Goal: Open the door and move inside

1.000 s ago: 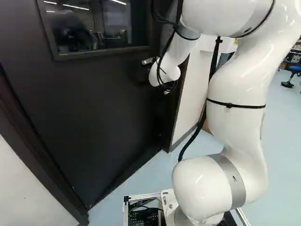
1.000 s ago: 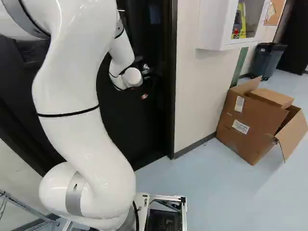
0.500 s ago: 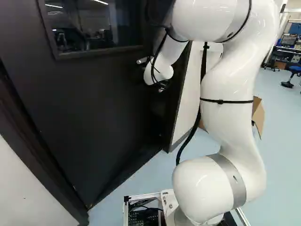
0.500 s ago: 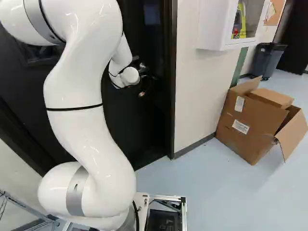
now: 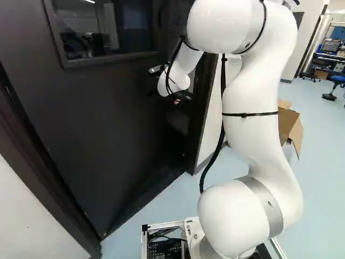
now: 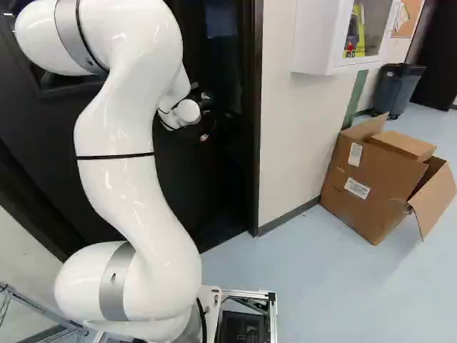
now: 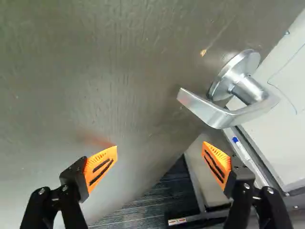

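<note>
In the left base view my gripper (image 5: 182,98) is at the dark door (image 5: 102,135), just below its lever handle (image 5: 156,69). The door stands ajar, a dark gap showing between its far edge and the frame (image 5: 200,113). Seen from the wrist, the gripper (image 7: 160,145) is open with nothing between its orange pads. The silver lever (image 7: 214,113) is ahead of one finger, outside the grasp; its free end points toward the middle. The door face (image 7: 95,71) lies close ahead. Whether a fingertip touches it, I cannot tell.
Past the door's edge, the wrist view has dark striped flooring (image 7: 152,205) and a white board (image 7: 281,105) with a marker. A pale wall (image 6: 296,143) adjoins the frame. An open cardboard box (image 6: 375,179) sits right of it, below a white wall cabinet (image 6: 332,36).
The door has swung further away from the base, its window and handle shifting leftward in the left base view. My arm has reached forward and left with it. The base has stayed put.
</note>
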Tool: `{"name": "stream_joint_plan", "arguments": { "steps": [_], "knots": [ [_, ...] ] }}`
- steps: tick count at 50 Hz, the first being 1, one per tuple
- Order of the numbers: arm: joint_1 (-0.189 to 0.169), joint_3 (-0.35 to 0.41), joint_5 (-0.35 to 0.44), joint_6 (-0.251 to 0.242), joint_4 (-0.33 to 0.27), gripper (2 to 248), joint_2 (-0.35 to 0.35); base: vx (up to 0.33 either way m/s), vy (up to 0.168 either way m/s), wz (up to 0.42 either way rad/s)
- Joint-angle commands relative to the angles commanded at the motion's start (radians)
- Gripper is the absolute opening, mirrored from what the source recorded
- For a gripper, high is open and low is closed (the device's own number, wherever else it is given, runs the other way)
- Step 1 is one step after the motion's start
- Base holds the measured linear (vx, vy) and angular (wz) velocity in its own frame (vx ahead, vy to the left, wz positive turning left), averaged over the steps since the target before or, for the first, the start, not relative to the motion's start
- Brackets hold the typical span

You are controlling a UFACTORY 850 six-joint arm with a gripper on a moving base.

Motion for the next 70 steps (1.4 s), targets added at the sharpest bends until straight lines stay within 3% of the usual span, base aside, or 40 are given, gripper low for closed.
{"name": "stream_joint_plan", "arguments": {
  "steps": [26,37,50,70],
  "knots": [
    [0.046,-0.147,0.000,0.000,0.000,247,-0.113,0.000,0.000,0.000],
    [0.051,-0.167,0.000,0.000,0.000,247,-0.128,0.000,0.000,0.000],
    [0.044,-0.118,0.000,0.000,0.008,247,-0.092,0.000,0.000,0.000],
    [0.027,0.007,0.000,0.000,0.096,247,0.005,0.000,0.000,0.000]
  ]
}}
